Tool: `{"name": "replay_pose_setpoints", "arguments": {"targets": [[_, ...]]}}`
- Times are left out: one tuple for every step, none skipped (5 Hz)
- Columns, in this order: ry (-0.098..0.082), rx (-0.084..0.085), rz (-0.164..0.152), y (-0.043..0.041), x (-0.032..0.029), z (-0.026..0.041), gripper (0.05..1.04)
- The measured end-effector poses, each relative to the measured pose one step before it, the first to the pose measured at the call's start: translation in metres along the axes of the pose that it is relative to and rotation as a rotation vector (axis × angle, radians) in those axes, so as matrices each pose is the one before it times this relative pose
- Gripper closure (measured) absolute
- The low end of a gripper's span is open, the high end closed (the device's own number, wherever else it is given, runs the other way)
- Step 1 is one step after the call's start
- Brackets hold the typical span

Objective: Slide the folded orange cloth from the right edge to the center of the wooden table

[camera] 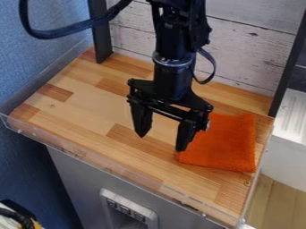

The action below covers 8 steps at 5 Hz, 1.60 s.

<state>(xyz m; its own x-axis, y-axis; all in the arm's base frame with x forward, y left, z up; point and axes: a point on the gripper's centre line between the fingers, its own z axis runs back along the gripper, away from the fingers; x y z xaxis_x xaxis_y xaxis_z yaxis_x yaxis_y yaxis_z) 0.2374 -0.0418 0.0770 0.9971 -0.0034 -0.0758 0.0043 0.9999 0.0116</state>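
Note:
The black gripper (161, 142) hangs over the middle of the wooden work surface (90, 109), pointing down. Its two fingers stand wide apart with nothing between them. An orange cloth (226, 145) lies spread on the right part of the surface, roughly square. The gripper's right finger overlaps the cloth's left edge in the view; whether they touch, I cannot tell. Part of the cloth's upper left is hidden behind the gripper.
A clear low rim (113, 168) runs along the front edge. Behind stands a whitewashed plank wall (248, 53) between dark posts (100, 31). A white ridged unit (293, 116) is at the right, and a blue wall (51, 58) at the left.

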Motion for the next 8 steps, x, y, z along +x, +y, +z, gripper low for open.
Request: {"name": "replay_pose_setpoints", "arguments": {"targets": [[-0.0082, -0.0058, 0.0166, -0.00561, 0.00113, -0.00112, 0.085], [-0.0068, 0.0025, 0.0186, -0.00536, 0.00553, -0.00347, 0.085], [-0.0305, -0.0046, 0.0307, -0.0082, 0.01309, -0.00098, 0.085], [-0.0328, -0.0035, 0.0283, -0.00923, 0.01069, -0.00194, 0.085], [-0.021, -0.0014, 0.0267, -0.00942, 0.01205, -0.00007, 0.085], [-0.0143, -0.0031, 0.0177, -0.01319, 0.00684, 0.00133, 0.085], [0.0035, 0.0026, 0.0147, -0.00913, 0.00523, -0.00157, 0.085], [0.0133, 0.0011, 0.0169, -0.00386, 0.00444, -0.00451, 0.133]]}}
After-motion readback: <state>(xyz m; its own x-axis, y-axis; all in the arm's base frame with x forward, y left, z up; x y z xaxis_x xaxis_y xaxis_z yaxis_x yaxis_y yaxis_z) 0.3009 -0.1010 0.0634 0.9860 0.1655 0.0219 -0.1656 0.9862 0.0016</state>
